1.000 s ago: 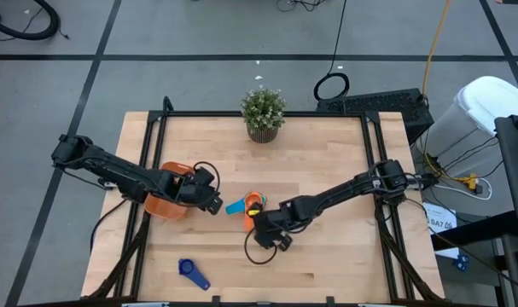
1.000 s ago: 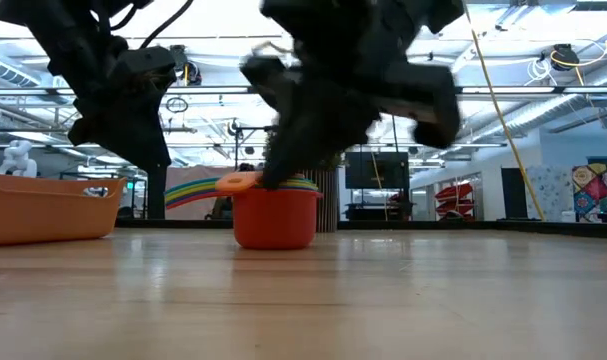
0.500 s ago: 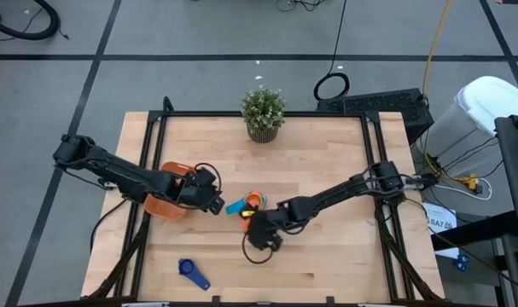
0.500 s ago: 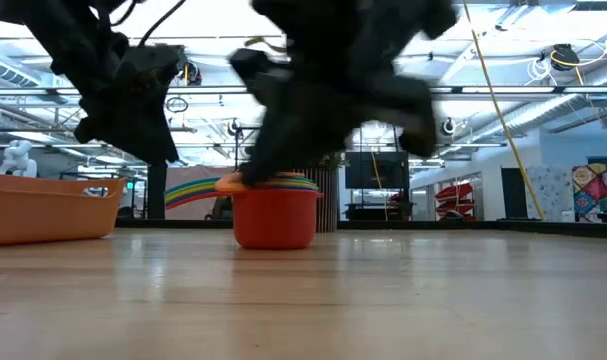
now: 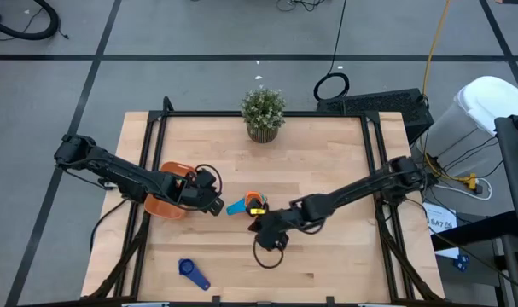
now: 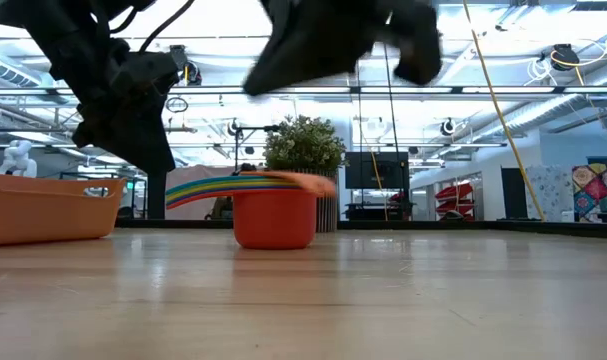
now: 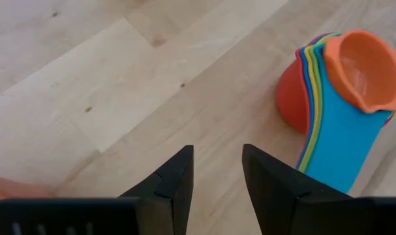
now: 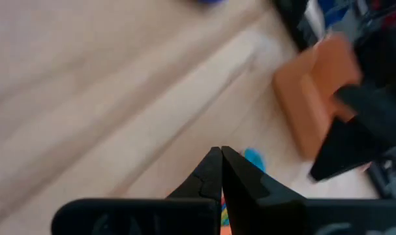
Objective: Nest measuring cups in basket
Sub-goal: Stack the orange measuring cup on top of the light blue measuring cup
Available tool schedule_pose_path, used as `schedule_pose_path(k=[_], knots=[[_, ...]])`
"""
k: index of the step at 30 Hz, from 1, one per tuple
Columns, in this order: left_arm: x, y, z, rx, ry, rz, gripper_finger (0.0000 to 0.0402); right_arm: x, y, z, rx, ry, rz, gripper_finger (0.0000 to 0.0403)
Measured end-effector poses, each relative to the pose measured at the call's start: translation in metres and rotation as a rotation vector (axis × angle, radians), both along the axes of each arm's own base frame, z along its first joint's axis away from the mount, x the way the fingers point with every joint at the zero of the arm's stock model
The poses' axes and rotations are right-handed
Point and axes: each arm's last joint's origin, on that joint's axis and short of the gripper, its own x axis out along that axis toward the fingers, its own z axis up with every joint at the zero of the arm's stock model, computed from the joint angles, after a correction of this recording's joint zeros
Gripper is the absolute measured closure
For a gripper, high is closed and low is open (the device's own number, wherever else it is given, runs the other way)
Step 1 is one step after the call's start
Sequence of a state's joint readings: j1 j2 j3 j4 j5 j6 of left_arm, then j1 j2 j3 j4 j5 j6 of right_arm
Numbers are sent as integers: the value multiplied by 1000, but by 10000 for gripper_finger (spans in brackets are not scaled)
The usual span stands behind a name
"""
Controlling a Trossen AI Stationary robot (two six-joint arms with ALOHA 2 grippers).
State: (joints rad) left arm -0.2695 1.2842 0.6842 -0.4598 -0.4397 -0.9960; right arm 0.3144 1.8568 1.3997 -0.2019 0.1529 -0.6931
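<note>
A stack of nested measuring cups stands mid-table on its red bottom cup. The handles fan out toward the basket, the light blue one uppermost, and a small orange cup sits in the top. A dark blue cup lies alone near the front edge. The orange basket rests at the left, under my left arm. My left gripper hovers open between basket and stack, with nothing between its fingers. My right gripper hangs shut and empty above the stack's near side.
A potted plant stands at the far edge, behind the stack. Bare wood lies to the right of the stack and along the front edge beside the dark blue cup. Black frame rails run along the table's sides.
My right gripper has risen from the top of the stack, still shut, tipping a little, and now hangs clear above it. The orange cup on top has shifted within the stack. The left arm has kept still.
</note>
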Motion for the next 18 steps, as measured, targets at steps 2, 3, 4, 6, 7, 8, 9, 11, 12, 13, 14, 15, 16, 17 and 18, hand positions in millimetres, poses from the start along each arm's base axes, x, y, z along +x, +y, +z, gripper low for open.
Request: schedule_pose_path(k=[2,3,4,6,7,8,9,11,12,13,14,15,16,17,18], knots=[[0,0,0,2,-1,2,268,-5,3,12,10,-31,11,403],[0,0,0,2,-4,1,268,-7,4,16,18,-38,11,403],[1,0,0,1,-7,1,268,-10,5,21,26,-44,7,403],[1,0,0,1,-8,1,268,-14,4,22,30,-13,-3,403],[1,0,0,1,-10,1,268,-16,4,20,27,16,-10,403],[1,0,1,1,-10,1,268,-18,1,16,20,64,-23,403],[1,0,1,1,-11,1,268,-21,-2,11,11,116,-38,403],[2,0,1,-2,-20,1,268,-26,-11,-2,1,193,-75,403],[2,0,1,-3,-23,0,268,-28,-16,-10,-3,218,-93,403],[2,0,1,-2,-25,-1,268,-32,-21,-20,-9,242,-106,403],[3,-1,2,-1,-30,-5,268,-35,-25,-30,-18,274,-118,403],[3,-1,2,0,-38,-9,268,-40,-29,-40,-26,301,-127,403],[4,-1,3,0,-45,-13,268,-44,-33,-49,-30,316,-134,403],[4,-1,3,1,-47,-15,268,-46,-35,-57,-25,313,-143,403],[4,-1,3,1,-48,-16,268,-48,-37,-62,-15,300,-152,403]])
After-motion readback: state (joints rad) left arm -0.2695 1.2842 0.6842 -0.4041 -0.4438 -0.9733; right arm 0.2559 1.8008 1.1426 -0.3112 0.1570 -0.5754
